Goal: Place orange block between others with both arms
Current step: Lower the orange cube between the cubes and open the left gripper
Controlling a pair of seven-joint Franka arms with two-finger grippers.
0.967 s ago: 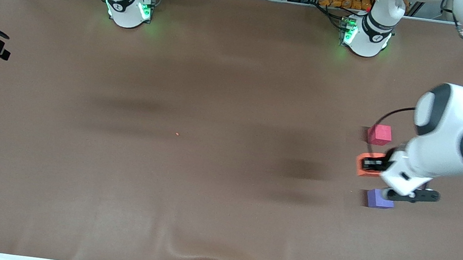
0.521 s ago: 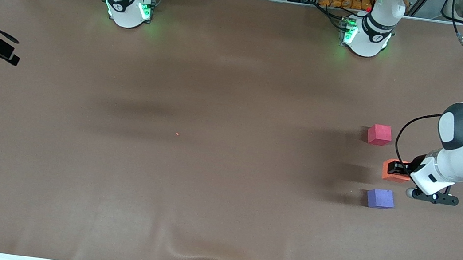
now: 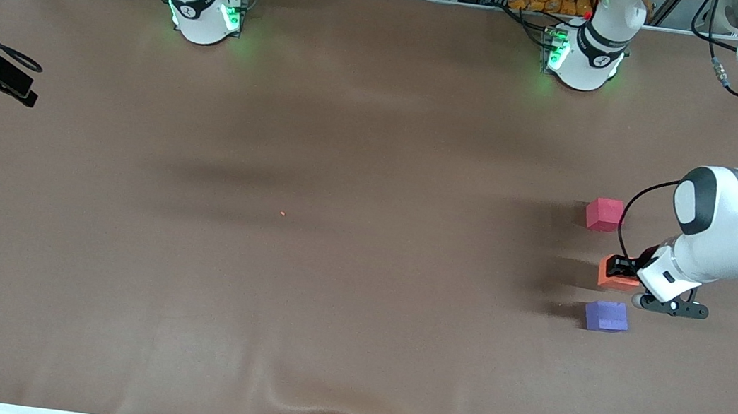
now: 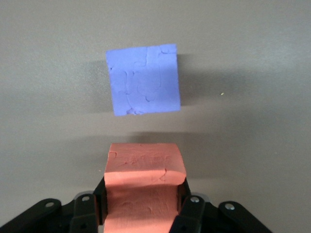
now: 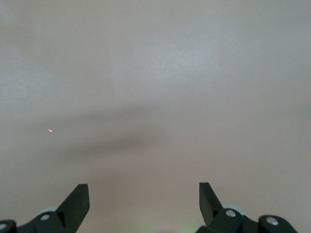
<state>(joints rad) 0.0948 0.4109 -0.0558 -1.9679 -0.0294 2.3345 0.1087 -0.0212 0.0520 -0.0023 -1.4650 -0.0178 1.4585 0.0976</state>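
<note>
Between the cubes, left tool (image 3: 620, 267) clamps orange block (image 3: 609, 276)

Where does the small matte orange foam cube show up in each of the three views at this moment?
Front view: small matte orange foam cube in the left hand, between the pinkish-red cube and the purple-blue cube.
Left wrist view: orange cube at bottom centre, gripped.
Right wrist view: not in it.
Shared landmark: the purple-blue cube.

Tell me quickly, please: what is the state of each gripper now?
Left gripper: shut on the orange block, over the table between the pinkish-red and purple-blue cubes.
Right gripper: open, holding nothing, waiting.
</note>
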